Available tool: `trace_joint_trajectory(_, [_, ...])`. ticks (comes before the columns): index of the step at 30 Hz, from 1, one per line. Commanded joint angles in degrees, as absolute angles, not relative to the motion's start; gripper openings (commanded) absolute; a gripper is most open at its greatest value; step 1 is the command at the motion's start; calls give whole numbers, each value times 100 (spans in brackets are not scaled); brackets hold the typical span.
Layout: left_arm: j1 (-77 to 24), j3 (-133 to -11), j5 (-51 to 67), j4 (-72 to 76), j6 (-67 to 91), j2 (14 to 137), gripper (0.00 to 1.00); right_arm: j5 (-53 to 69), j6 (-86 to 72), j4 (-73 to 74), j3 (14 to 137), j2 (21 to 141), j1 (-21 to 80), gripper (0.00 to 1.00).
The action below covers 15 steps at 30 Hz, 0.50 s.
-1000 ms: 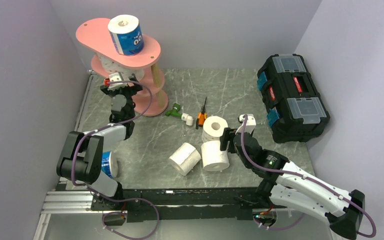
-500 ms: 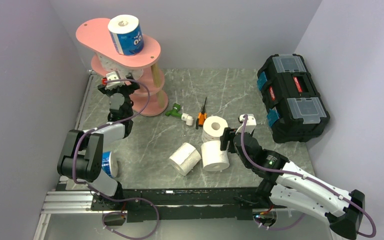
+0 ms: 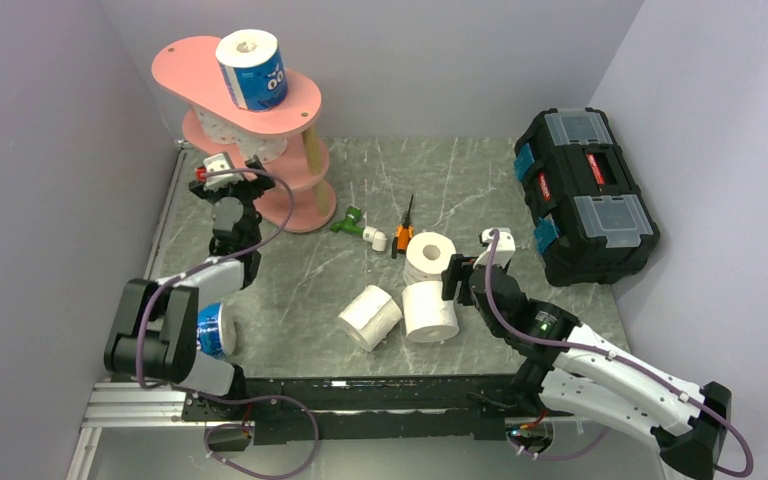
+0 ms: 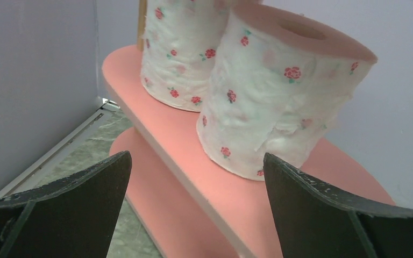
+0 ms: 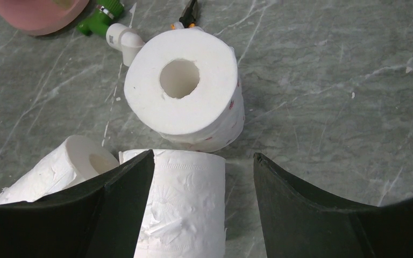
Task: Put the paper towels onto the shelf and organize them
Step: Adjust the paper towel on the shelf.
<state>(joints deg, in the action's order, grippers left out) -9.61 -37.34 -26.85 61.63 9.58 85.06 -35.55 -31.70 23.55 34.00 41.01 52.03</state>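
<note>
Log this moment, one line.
left tool: open, facing floral rolls on shelf mid tier | right tool: open, over lying plain roll | blue roll: top tier

Soft embossed paper rolls point(image 4: 279, 102), matt pink shelf boards point(image 4: 220, 200) (perhaps painted wood), smooth marbled tabletop point(image 5: 328, 80)

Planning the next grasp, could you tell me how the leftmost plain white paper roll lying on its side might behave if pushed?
Resting on its curved side, the plain white paper roll would probably roll if nudged sideways. Its crinkled paper and hollow core suggest it is light and would likely squash under a firm pinch.
</note>
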Motion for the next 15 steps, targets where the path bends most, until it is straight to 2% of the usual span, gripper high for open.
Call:
trace_joint_trajectory(1, [-985,-3378,-2922,5811,1348,7489,99,-3586,-3161,2207,3426,3979,5185,71])
trace_joint_trajectory(4, [-1020,-3292,-3046,4740,1476,6460,99,-3471,-3129,2172,3488,4027,5183,71])
trace_joint_trajectory(10, [-1114,-4347,-3290,362,2008,4870,99,-3341,-3152,2121,3446,3951,5177,71])
trace_joint_trajectory(15, [-1107,-5474,-4966,-2867,3207,4376,99,-3348,-3209,2196,3473,3815,5175,71])
